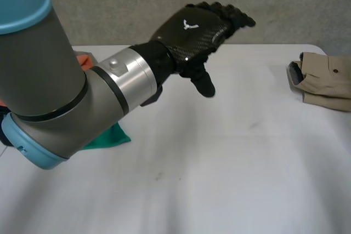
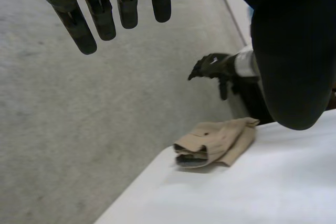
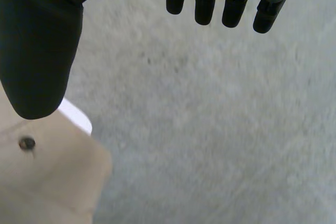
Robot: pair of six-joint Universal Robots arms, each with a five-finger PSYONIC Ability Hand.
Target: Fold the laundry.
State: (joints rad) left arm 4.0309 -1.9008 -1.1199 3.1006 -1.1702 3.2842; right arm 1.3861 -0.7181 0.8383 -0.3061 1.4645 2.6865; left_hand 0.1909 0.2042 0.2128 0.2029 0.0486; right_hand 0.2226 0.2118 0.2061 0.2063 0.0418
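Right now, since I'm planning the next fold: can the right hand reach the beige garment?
Probably yes: the right hand is open, raised well above table height, beside the beige garment, with nothing lying between them.

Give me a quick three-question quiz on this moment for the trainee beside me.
1. True or false: the left hand is holding the tan folded garment.
2. Which colour of cloth peeks out from behind the left arm? A green, B blue, C black.
3. Fill in: the right hand has its fingers ___, holding nothing.

Key: 1 false, it is open, raised over the table. 2 A, the green cloth. 3 straight.
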